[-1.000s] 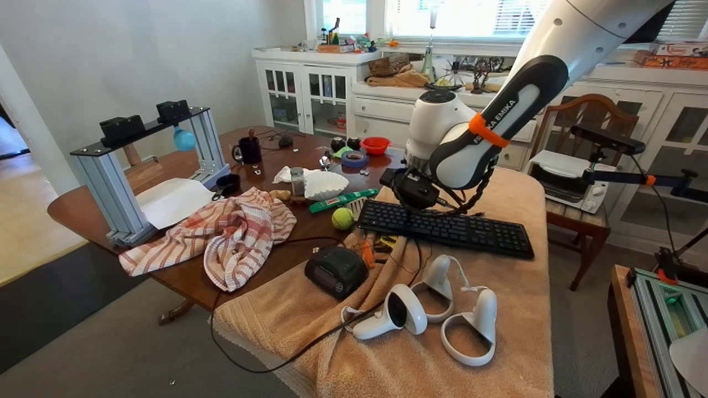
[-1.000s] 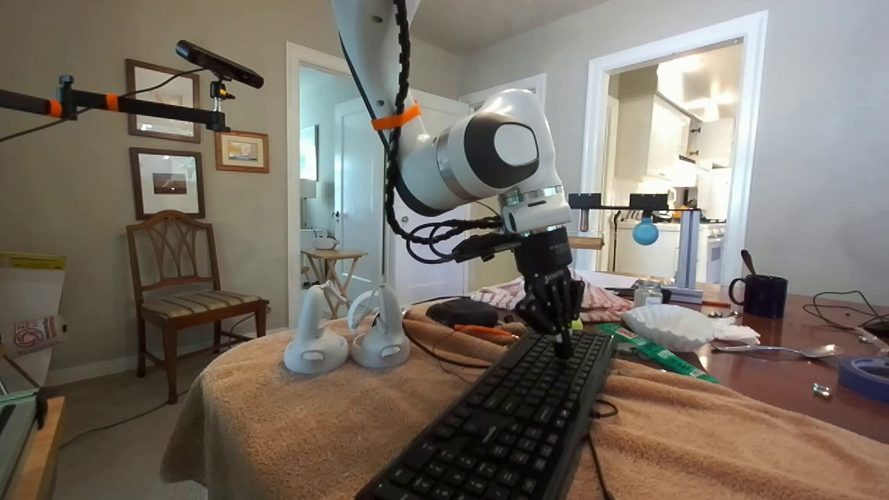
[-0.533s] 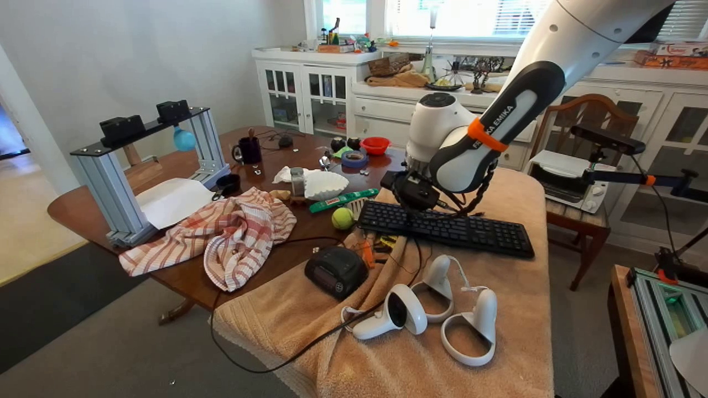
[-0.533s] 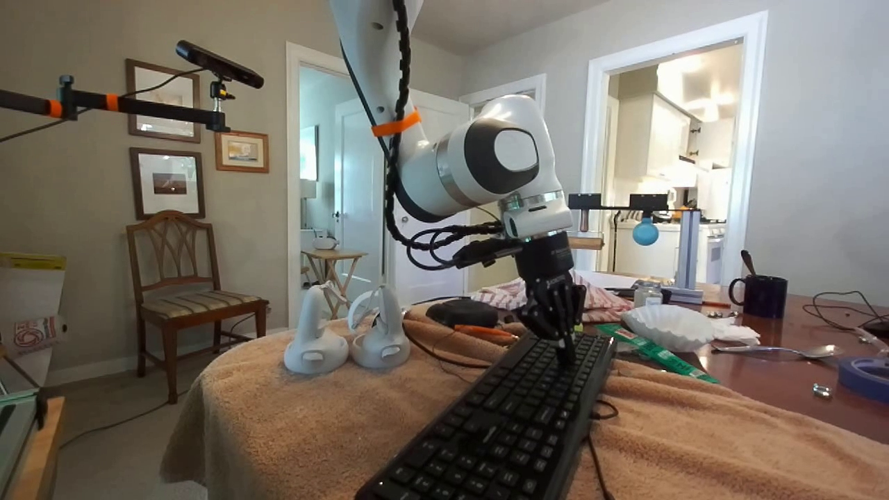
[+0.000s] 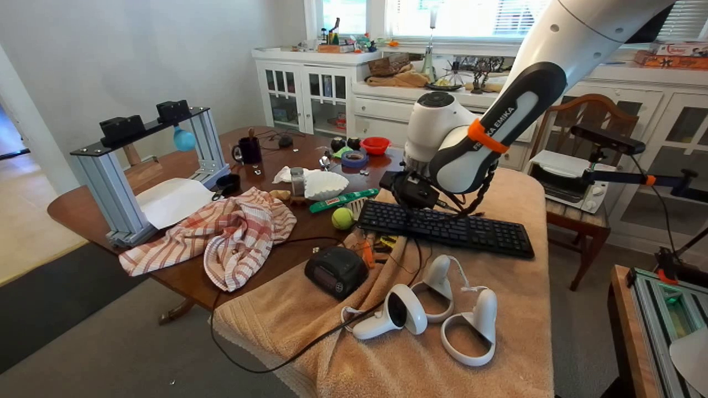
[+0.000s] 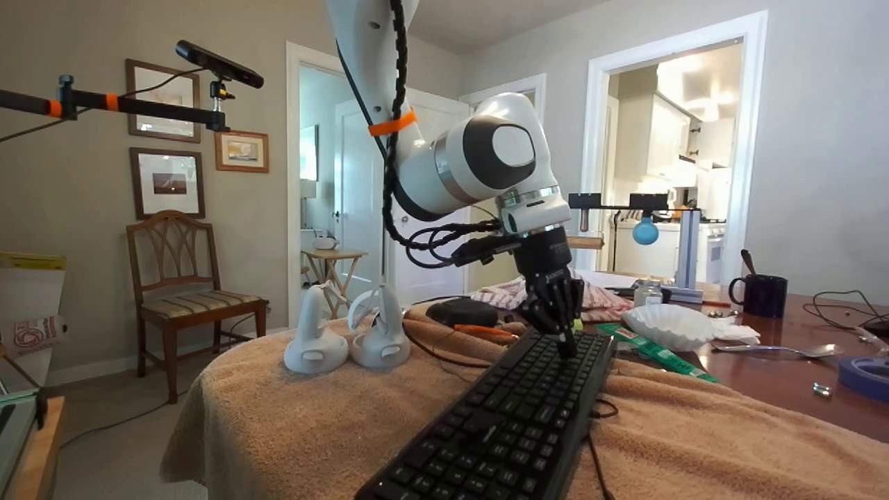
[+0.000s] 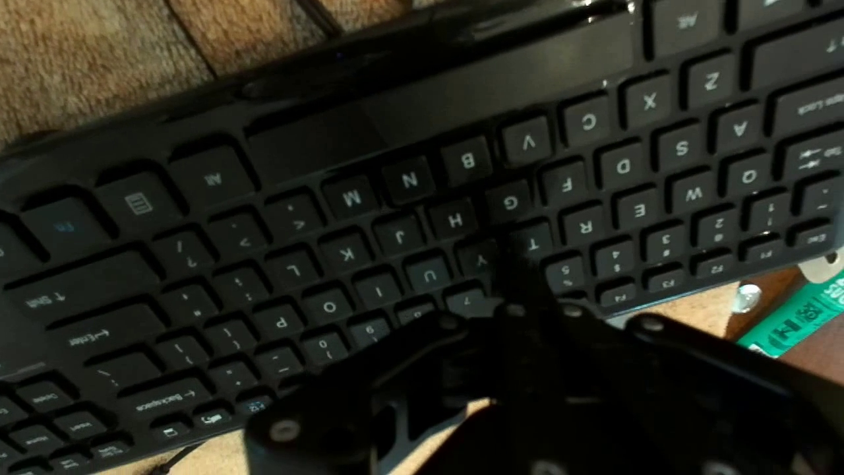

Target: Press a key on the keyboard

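Observation:
The keyboard (image 5: 487, 235) is long, flat and black and lies on a tan towel. It also shows in an exterior view (image 6: 486, 423) and fills much of the wrist view (image 7: 330, 307), where its letters stand upside down. My gripper (image 6: 567, 348) points down at the keyboard's far half, with its black fingers together and nothing visible between them. In the wrist view the dark fingertips (image 7: 517, 254) are over the gap between the T and Y keys. I cannot tell whether they touch a key. In an exterior view the wrist and its camera hide the fingertips.
White controllers (image 5: 478, 331) and a black clock-like device (image 5: 336, 271) lie beside the keyboard. A tennis ball (image 5: 343, 219), a green tube (image 5: 344, 200) and a white fluted bowl (image 6: 668, 326) are off its far end. A black cable (image 6: 597, 458) runs along its edge.
The gripper has stayed at about the same height and place over the keys. Its fingers stay together. The keyboard has not moved.

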Tool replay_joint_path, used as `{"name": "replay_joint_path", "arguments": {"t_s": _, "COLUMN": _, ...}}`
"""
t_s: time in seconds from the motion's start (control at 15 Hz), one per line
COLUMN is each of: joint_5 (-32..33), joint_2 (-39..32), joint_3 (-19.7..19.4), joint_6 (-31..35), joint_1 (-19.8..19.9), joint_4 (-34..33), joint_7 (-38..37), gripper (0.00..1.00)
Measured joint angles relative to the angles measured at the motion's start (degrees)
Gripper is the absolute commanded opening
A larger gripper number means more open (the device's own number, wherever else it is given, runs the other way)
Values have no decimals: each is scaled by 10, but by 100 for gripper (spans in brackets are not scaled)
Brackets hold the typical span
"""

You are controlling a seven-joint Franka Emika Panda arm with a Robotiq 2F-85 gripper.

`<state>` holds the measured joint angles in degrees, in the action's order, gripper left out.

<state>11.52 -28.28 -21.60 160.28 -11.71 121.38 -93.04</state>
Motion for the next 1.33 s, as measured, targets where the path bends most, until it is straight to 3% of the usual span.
{"name": "replay_joint_path", "arguments": {"t_s": 0.33, "joint_5": 18, "joint_2": 25, "joint_3": -11, "joint_6": -15, "joint_1": -16, "joint_4": 0, "joint_7": 6, "gripper": 0}}
{"name": "replay_joint_path", "arguments": {"t_s": 0.67, "joint_5": 11, "joint_2": 81, "joint_3": 41, "joint_6": -103, "joint_1": 14, "joint_4": 3, "joint_7": 80, "gripper": 0}}
{"name": "replay_joint_path", "arguments": {"t_s": 0.73, "joint_5": 13, "joint_2": 94, "joint_3": 45, "joint_6": -123, "joint_1": 16, "joint_4": 4, "joint_7": 88, "gripper": 26}}
{"name": "replay_joint_path", "arguments": {"t_s": 0.87, "joint_5": 17, "joint_2": 118, "joint_3": 55, "joint_6": -168, "joint_1": 21, "joint_4": 3, "joint_7": 101, "gripper": 32}}
{"name": "replay_joint_path", "arguments": {"t_s": 1.13, "joint_5": 25, "joint_2": 163, "joint_3": 88, "joint_6": -294, "joint_1": 40, "joint_4": -1, "joint_7": 168, "gripper": 62}}
{"name": "replay_joint_path", "arguments": {"t_s": 1.33, "joint_5": 36, "joint_2": 194, "joint_3": 111, "joint_6": -342, "joint_1": 55, "joint_4": 0, "joint_7": 237, "gripper": 84}}
